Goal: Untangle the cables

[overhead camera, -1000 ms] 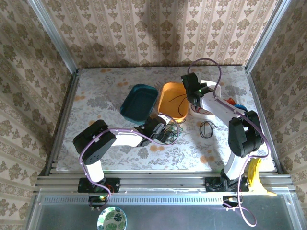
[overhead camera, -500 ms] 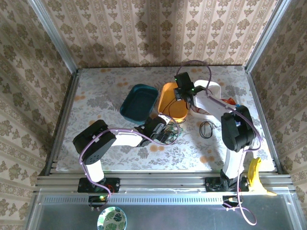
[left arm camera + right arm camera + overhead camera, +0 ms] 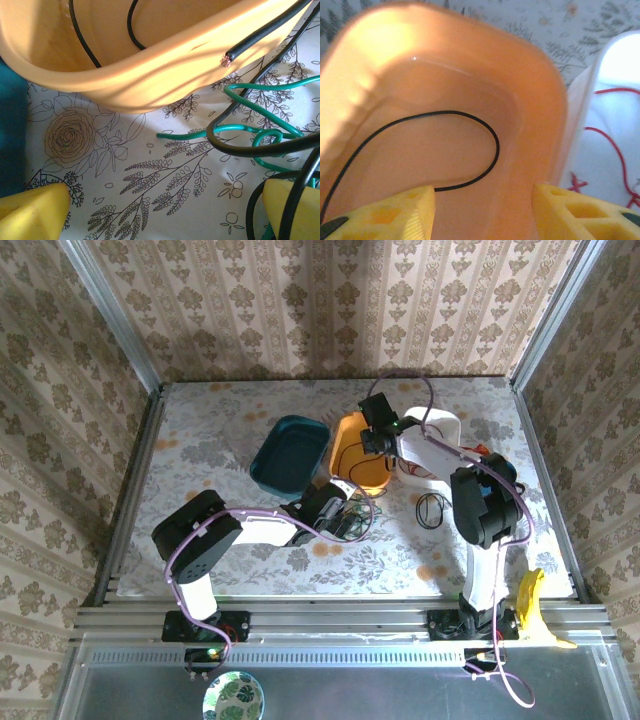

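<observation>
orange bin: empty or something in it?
Not empty. In the right wrist view a black cable lies curved across the floor of the orange bin.

Cables (image 3: 356,512), bins (image 3: 288,452) mid-table; bare table (image 3: 200,435) left.

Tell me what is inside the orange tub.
A thin black cable curves across the orange tub's floor. The right hand's yellow fingers cover the near floor and the cable's ends there.

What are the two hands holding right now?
Left hand: open, holding nothing.
Right hand: open over the black cable in the orange bin.
</observation>
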